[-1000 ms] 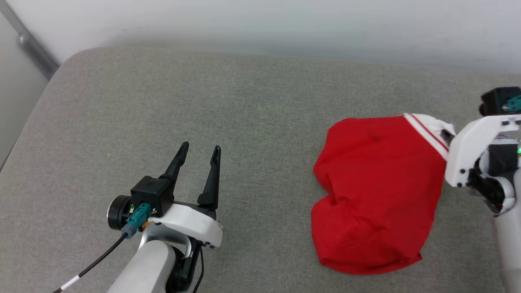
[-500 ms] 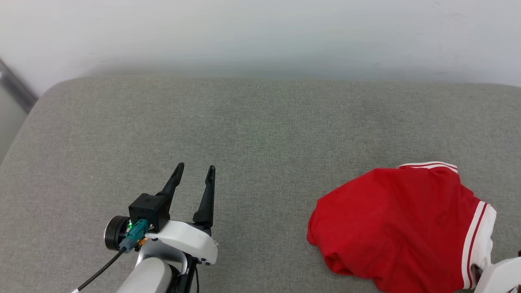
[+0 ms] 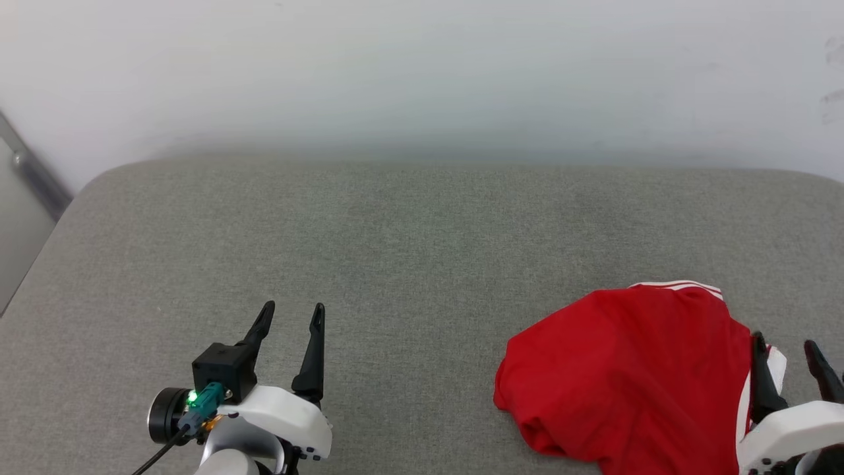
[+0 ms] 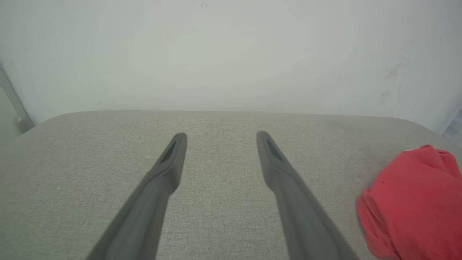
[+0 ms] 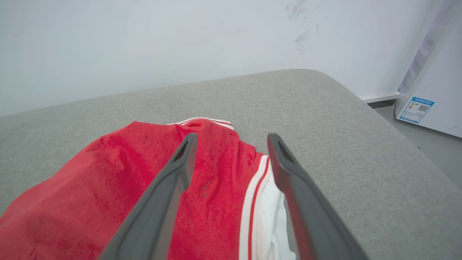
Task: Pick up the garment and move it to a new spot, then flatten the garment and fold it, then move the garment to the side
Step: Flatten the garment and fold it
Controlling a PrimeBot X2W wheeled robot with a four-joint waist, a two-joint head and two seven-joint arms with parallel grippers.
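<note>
Widely spread right gripper hovers over garment, perhaps touching.

Grey fabric-covered cushion with rounded corners, the crumpled red garment on its right part.

A grey fabric cushion meets a white wall, with a labelled white cabinet beside it.

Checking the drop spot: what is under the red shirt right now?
The garment lies bunched on the grey cushion, whose fabric shows around its edges. Whatever is beneath its folds is covered and cannot be seen.
</note>
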